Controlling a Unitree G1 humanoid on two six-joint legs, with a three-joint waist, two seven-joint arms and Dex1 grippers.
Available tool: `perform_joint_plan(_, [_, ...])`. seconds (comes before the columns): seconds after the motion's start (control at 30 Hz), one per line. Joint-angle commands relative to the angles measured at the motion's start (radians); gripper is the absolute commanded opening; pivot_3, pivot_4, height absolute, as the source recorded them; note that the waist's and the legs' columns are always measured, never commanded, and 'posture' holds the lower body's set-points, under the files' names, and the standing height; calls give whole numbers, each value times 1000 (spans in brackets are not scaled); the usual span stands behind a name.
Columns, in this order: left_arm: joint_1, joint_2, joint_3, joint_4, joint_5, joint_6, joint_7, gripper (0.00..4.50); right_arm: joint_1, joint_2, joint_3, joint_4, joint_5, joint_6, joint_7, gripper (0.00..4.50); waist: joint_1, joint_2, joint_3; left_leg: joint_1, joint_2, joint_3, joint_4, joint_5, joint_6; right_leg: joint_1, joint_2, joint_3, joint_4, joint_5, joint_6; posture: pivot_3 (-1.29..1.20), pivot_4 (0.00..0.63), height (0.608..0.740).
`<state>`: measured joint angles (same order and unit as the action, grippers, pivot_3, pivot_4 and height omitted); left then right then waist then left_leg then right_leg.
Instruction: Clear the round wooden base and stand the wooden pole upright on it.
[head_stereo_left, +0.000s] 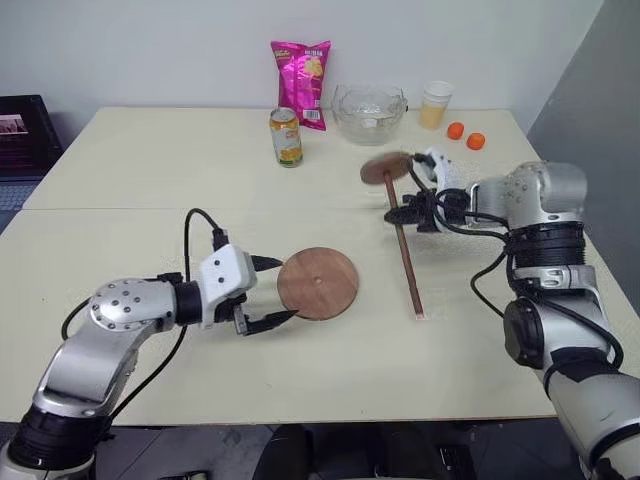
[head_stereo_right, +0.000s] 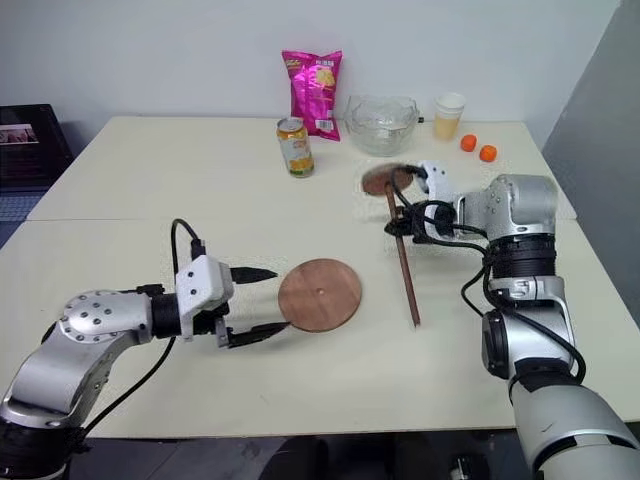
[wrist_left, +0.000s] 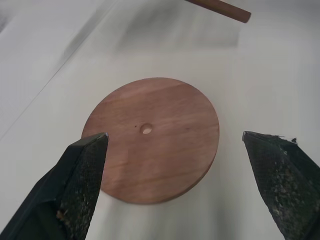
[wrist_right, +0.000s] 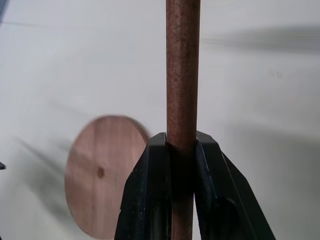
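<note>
The round wooden base (head_stereo_left: 318, 283) lies flat on the table's middle with nothing on it, and its centre hole shows in the left wrist view (wrist_left: 152, 137). My left gripper (head_stereo_left: 272, 292) is open just left of the base, its fingers (wrist_left: 80, 175) spread on either side of the near rim without touching it. The wooden pole (head_stereo_left: 408, 265) slants to the right of the base. Its disc end (head_stereo_left: 386, 168) is raised and its free end is low by the table. My right gripper (head_stereo_left: 398, 212) is shut on the pole (wrist_right: 182, 75) near the disc end.
At the back of the table stand a pink snack bag (head_stereo_left: 300, 80), a drink can (head_stereo_left: 286, 136), a glass bowl (head_stereo_left: 369, 112) and a cup of juice (head_stereo_left: 435, 104). Two small orange balls (head_stereo_left: 466, 136) lie beside the cup. A seam (head_stereo_left: 120, 208) crosses the table.
</note>
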<state>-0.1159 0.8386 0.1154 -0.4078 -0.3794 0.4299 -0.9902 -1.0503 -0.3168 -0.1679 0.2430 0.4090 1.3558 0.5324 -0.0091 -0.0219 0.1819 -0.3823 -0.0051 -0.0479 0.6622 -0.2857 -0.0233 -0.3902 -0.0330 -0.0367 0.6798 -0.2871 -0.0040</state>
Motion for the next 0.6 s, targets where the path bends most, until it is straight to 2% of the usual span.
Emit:
perform_joint_plan(0.03, [71, 19, 146, -19, -54, 22, 15, 4500, 120, 60, -2, -253, 14, -281, -5, 245, -1, 0, 0, 0, 0, 0, 0, 0, 0, 0, 0, 0, 0, 0, 0, 0, 150, 740])
perform_joint_plan(0.13, [123, 26, 197, -32, -66, 26, 13, 4500, 191, 123, -11, -315, 6, -475, -26, 245, -4, 1, 0, 0, 0, 0, 0, 0, 0, 0, 0, 0, 1, 0, 0, 0, 150, 740])
perform_joint_plan(0.2, [153, 16, 227, -23, -56, -13, 22, 4500, 240, 158, -1, -357, 41, -606, 47, 245, -8, 1, 1, 0, 0, 0, 0, 0, 0, 0, 0, 0, 1, 0, 0, 0, 150, 740])
perform_joint_plan(0.37, [220, 3, 265, -17, -45, -93, 10, 4500, 350, 183, 166, -460, 8, -861, 184, 245, -9, 1, 1, 0, 0, 0, 0, 0, 0, 0, 0, 0, 0, 0, 0, 0, 150, 740])
perform_joint_plan(0.47, [247, 17, 274, -40, -99, -40, -9, 4500, 403, 205, 251, -457, -36, -1007, 217, 245, -18, 1, 1, 1, 0, 0, -1, 0, 0, 0, 0, 0, 0, 0, 0, 0, 150, 740])
perform_joint_plan(0.6, [251, 23, 291, -42, -156, 5, -27, 4500, 436, 227, 326, -408, -77, -1088, 220, 245, -19, 1, 1, 2, 1, -1, 0, 0, 0, 1, 0, 0, 1, 0, 0, 0, 150, 740])
